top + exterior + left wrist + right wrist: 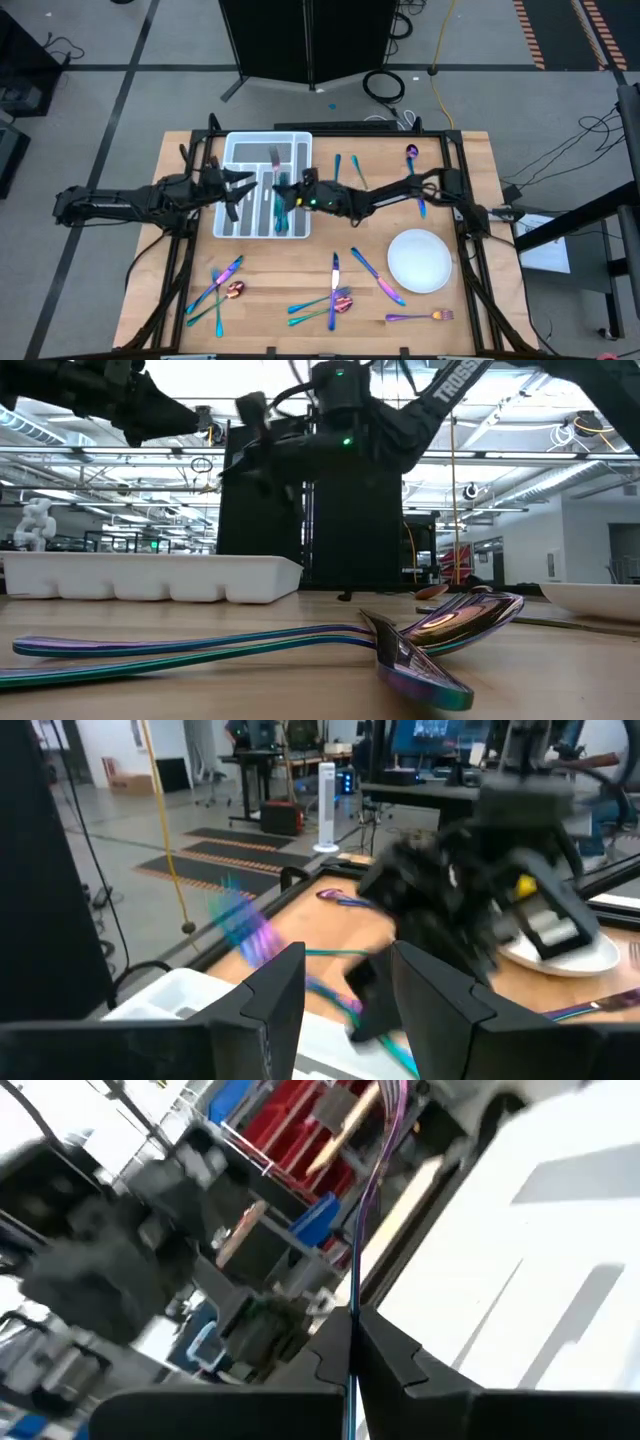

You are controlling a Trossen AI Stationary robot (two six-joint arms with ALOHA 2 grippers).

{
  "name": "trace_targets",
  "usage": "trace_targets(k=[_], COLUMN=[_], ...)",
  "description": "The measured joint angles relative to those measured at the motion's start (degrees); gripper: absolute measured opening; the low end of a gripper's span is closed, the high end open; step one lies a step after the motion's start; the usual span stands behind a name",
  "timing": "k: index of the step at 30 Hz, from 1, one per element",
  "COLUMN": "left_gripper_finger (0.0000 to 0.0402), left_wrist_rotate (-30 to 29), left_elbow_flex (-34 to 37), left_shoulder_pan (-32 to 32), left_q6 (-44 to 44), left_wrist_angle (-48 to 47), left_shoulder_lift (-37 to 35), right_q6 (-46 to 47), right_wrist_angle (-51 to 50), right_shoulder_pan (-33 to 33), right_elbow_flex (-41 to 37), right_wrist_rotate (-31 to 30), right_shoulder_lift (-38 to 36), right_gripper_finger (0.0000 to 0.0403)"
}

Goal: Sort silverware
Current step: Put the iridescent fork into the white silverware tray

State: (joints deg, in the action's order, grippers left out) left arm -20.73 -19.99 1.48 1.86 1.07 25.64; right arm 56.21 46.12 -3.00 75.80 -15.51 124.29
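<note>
Right gripper holds a slim utensil over the white tray; loose silverware lies across my tabletop.

I see the thin iridescent utensil (356, 1250) pinched between the right gripper (353, 1342)'s closed fingers, above the divided tray (232, 150), which already has pieces in its slots. My left gripper (347, 982) hovers over the tray's left part, fingers apart and holding nothing. The other silverware (335, 292) lies scattered on the tabletop (300, 265): a cluster near the front edge, some behind near the right arm, and a fork (420, 317) just in front of the round plate (420, 260).
</note>
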Motion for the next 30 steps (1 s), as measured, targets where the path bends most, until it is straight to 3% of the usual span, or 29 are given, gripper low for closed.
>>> trace_targets(k=[3,9,20,30], left_gripper_finger=[0.0152,0.0152,0.0152,0.0152], left_wrist_rotate=[0.5,1.8,2.0,1.9], left_elbow_flex=[0.0,0.0,0.0,0.0], left_shoulder_pan=[0.0,0.0,0.0,0.0], left_q6=[-1.1,-1.3,-2.8,-5.0], left_wrist_angle=[-0.7,-2.9,0.0,3.9], left_shoulder_lift=[-1.6,-4.0,-4.9,-4.9], right_q6=[2.6,2.7,5.1,8.0], right_wrist_angle=[-4.6,-16.4,-23.6,-23.9], right_shoulder_pan=[0.5,0.8,1.6,0.0], right_elbow_flex=[2.5,4.2,4.3,4.3], right_wrist_rotate=[0.1,-8.1,-7.3,-5.3], right_shoulder_lift=[2.3,2.5,2.4,4.3], right_gripper_finger=[0.0000,0.0000,0.0000,0.0000])
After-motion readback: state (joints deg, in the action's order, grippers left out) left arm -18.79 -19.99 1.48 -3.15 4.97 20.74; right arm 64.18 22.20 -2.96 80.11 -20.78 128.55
